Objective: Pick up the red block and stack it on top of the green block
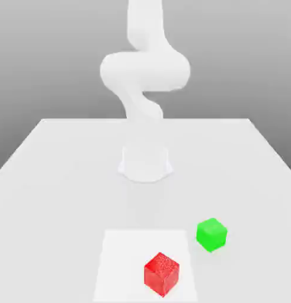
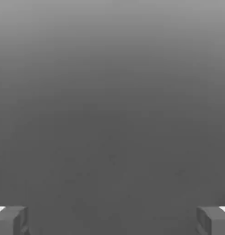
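While neither block shows in the hand view, fingers (image 2: 11, 220) sit wide apart at its two corners, gripping nothing, facing only grey backdrop. Gripper (image 2: 112, 221) hidden in the exterior view, so no telling its place against the red block (image 1: 162, 274). Red block down low on the table (image 1: 53, 177), near the front edge, resting on a paler square patch (image 1: 121, 260). Green block (image 1: 211, 234) just beside that patch, toward the exterior view's right (apart from red, not touching). Arm (image 1: 144, 77) rising from its base (image 1: 145, 163) farther back; bare tabletop between base and blocks, and on both sides.
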Controlling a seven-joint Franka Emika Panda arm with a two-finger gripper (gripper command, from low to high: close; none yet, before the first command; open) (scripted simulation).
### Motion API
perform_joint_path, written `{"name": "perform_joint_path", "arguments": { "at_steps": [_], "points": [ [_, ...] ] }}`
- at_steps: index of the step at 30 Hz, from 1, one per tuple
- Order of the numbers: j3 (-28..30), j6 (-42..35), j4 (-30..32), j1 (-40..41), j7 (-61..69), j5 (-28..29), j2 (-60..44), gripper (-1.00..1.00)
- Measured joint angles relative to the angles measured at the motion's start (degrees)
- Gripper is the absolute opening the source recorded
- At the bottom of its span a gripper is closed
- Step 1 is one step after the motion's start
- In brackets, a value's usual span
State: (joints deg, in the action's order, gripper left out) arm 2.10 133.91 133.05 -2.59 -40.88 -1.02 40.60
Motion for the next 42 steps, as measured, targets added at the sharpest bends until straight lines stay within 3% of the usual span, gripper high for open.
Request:
{"name": "perform_joint_path", "arguments": {
  "at_steps": [12, 18, 24, 29, 30, 37, 42],
  "points": [
    [7.3, 10.2, 6.1, -9.8, 24.6, -5.8, -25.5, 0.0],
    [7.6, 15.4, 9.1, -11.6, 35.6, -7.2, -37.8, 0.0],
    [7.5, 21.0, 12.0, -11.8, 42.8, -3.9, -49.5, 0.0],
    [4.8, 29.1, 10.9, -9.8, 46.1, -6.6, -59.8, 0.0],
    [4.3, 30.1, 10.8, -9.4, 46.4, -7.0, -61.0, -1.0],
    [4.3, 29.8, 10.8, -9.4, 46.3, -6.9, -60.8, -1.0],
    [6.4, 22.4, 12.4, -10.9, 43.7, -3.0, -51.7, -1.0]
  ]
}}
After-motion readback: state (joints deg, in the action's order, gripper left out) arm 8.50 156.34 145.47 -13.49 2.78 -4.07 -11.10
